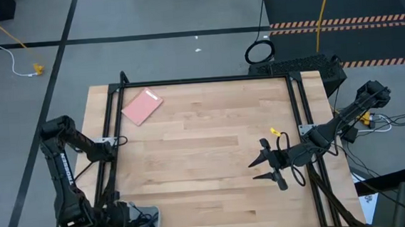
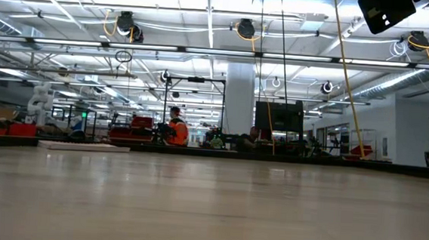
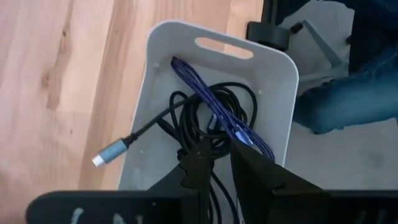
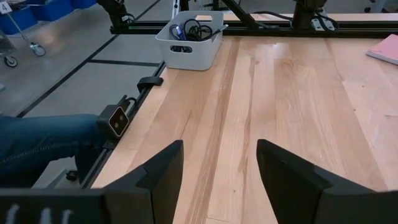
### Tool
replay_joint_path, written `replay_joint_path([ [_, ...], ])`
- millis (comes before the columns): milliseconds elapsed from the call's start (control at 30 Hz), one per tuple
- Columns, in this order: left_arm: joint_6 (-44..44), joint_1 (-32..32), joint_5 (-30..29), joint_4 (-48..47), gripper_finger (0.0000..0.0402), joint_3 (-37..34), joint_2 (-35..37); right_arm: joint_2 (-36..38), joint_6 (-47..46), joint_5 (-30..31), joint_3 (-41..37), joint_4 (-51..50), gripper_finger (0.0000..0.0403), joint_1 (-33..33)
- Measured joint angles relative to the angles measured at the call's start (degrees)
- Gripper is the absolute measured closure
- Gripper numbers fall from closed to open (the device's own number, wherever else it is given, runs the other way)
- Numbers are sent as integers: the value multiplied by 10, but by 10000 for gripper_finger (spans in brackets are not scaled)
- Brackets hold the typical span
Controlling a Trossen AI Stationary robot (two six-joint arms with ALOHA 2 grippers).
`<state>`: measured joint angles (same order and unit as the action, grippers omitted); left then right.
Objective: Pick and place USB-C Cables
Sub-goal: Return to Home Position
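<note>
Left gripper hangs straight above the white bin at the near left corner of the table, its two dark fingers only a little apart and nothing caught between them. All three cables lie in that bin. The two black cables sit as tangled loops on the bin's floor, and the purple-blue cable runs slantwise across the top of them, from near the handle slot down to a point hidden behind one finger. One black cable ends in a grey plug that pokes out over the bin's side wall, above the wood. Over on the right half of the table, the right gripper hovers above bare wood with its fingers about half open and nothing in them; it points toward the left side, and its wrist view looks across the boards to the bin, which stands well apart from it. A pink card lies flat near the far left corner, away from both grippers and from the bin. Just off the table's near edge, beside the bin, a person's leg in blue jeans shows. Far back in the room beyond the table, the low view picks up a person in an orange vest.
</note>
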<state>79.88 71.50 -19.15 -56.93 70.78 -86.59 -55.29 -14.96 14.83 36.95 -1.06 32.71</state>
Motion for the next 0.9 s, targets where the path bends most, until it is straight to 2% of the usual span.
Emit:
replay_joint_path([
  [267, 22, -9, -1, 9, 335, 0, -12, 0, 0, 0, 0, 0, 209, 0],
  [467, -21, -36, -9, 17, 335, 0, -24, 0, 4, 0, 0, 0, 209, 0],
  [600, -100, -53, -67, 17, 350, 0, -22, 0, 21, 1, 0, 23, 209, 0],
  [733, -205, -75, -108, 12, 383, 0, -22, 0, 52, 2, 0, 33, 209, 0],
  [800, -255, -92, -150, 4, 396, 0, -19, 0, 68, 4, 0, 30, 209, 0],
  [900, -333, -134, -235, 4, 393, 0, -14, 0, 96, 9, 0, 31, 209, 0],
])
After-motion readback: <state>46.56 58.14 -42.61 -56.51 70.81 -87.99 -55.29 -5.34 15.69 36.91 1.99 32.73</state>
